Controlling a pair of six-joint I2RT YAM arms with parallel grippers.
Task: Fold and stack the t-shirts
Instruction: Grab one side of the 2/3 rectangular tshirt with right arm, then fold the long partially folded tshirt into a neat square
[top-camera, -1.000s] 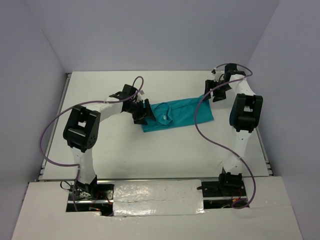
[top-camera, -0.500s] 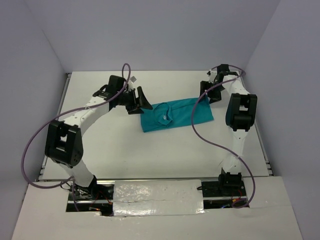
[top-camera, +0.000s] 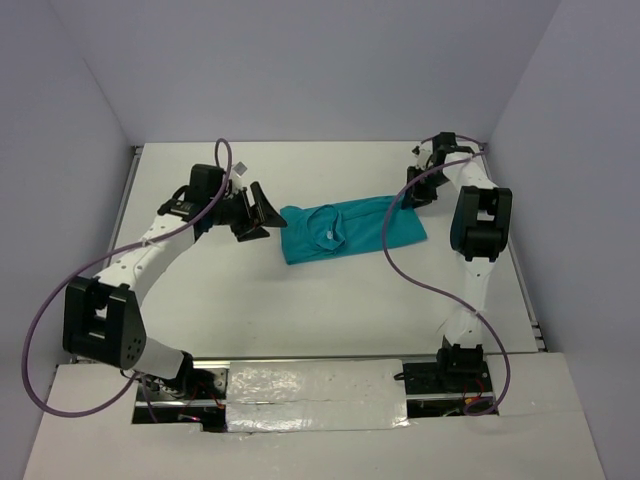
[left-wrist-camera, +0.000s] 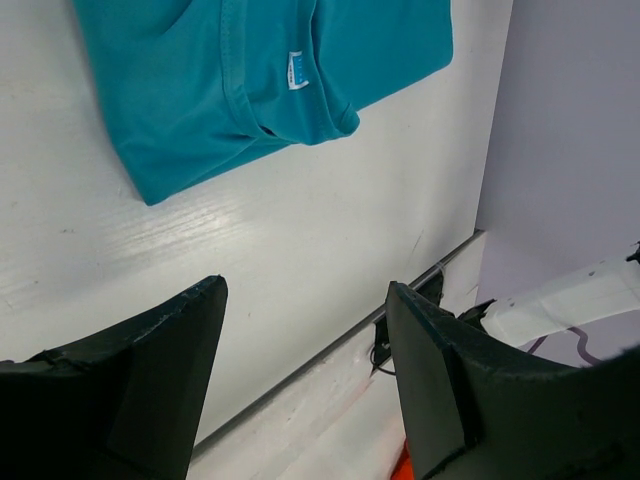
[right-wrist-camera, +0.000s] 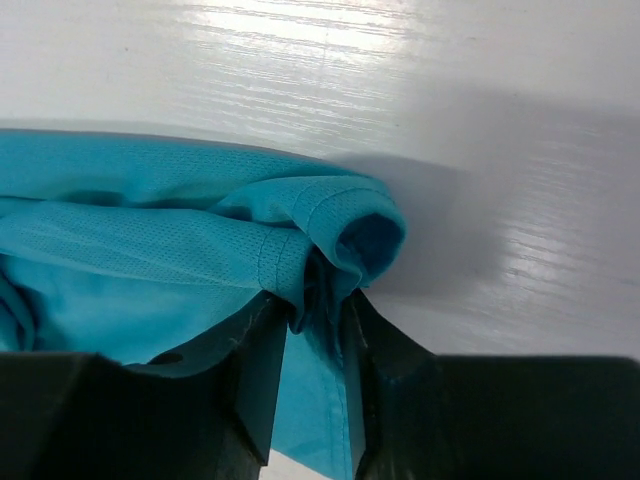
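At the near edge, a white board (top-camera: 320, 400) is covering the strip between the two arm bases, and the white table (top-camera: 300, 310) is stretching away beyond it. The left arm is reaching up the left side, and the left gripper (top-camera: 262, 215) is hanging over bare tabletop with its jaws standing wide apart and nothing between them. In the left wrist view the left gripper (left-wrist-camera: 305, 290) is framing only white surface, with the nearest corner of the cloth lying a little way off from the fingertips. The teal t-shirt (top-camera: 350, 228) is lying just to the right of that gripper, right of the table's middle, folded into a long band running left to right and slightly slanted. Its collar is sitting toward the left end, where a small white label (left-wrist-camera: 297, 70) is showing on the teal t-shirt (left-wrist-camera: 220, 90). A purple cable (top-camera: 385, 240) from the right arm is looping across the band's right part. Farther back, at the cloth's far right corner, the right gripper (top-camera: 412, 195) is pressing down. In the right wrist view the right gripper (right-wrist-camera: 310, 300) is pinching a bunched, rolled fold of the teal t-shirt (right-wrist-camera: 150, 250), the jaws clamping close together on the fabric. Beyond it the pale back wall (top-camera: 300, 70) is rising.
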